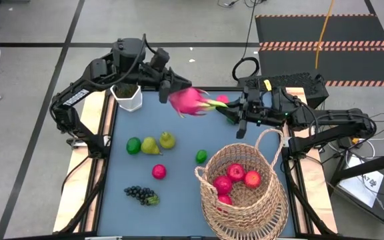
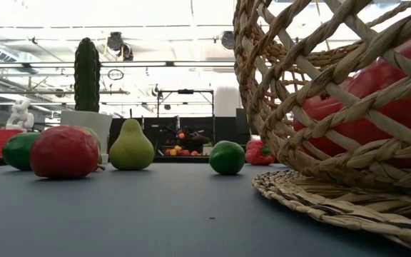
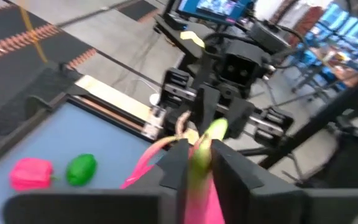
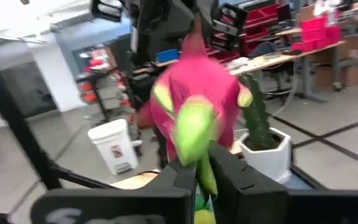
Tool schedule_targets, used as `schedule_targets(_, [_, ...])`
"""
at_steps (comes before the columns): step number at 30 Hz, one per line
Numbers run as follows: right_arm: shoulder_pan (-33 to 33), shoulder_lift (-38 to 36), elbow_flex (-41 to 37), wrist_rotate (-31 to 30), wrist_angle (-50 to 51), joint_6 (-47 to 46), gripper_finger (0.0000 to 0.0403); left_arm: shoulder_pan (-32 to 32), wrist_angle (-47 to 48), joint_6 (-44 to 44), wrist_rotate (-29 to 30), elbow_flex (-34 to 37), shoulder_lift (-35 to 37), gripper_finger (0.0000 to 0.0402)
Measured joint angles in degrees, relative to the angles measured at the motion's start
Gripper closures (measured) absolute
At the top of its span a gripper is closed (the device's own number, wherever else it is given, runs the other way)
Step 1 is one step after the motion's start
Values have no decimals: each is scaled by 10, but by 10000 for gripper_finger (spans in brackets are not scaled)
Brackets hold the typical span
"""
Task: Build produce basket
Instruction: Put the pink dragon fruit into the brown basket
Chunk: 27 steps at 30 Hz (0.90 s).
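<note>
Blue-topped counter (image 1: 179, 193) in a workshop with grey floor and striped mats beyond. Above the far edge, off the surface, a pink dragon fruit (image 1: 191, 101) suspended between two arms. Left end effector (image 1: 167, 85) narrowed on a thin part at one end of the fruit; right end effector (image 1: 235, 115) pinched on a green-tipped leaf at the fruit's other end. Long axis roughly level and parallel to the far edge, leafy tip pointing toward the right arm. Likely a handover. Risk: a thin leaf grip slipping once the left fingers release, dropping the fruit onto the counter; or both arms pulling at once and twisting it loose. Wicker basket (image 1: 272, 207) at the near right corner, holding several red apples (image 1: 235, 173). Pears (image 1: 159, 143), limes (image 1: 133, 145) and grapes (image 1: 141, 195) scattered mid-counter; potted cactus (image 1: 128, 97) at the far left.
</note>
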<state>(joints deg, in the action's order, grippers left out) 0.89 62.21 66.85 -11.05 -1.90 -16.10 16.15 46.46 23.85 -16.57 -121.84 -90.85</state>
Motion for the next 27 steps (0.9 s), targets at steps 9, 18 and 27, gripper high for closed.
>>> schedule_targets(9, [0, -31, 0, 64, 4, -52, 395, -21, 1, 22, -11, 0, 0, 159])
schedule_targets(18, [0, -71, 0, 173, 54, -158, 395, -14, 2, 19, -10, 0, 0, 79])
schedule_targets(27, [6, -121, 0, 278, 182, -274, 395, 0, 20, 14, -9, 0, 0, 106])
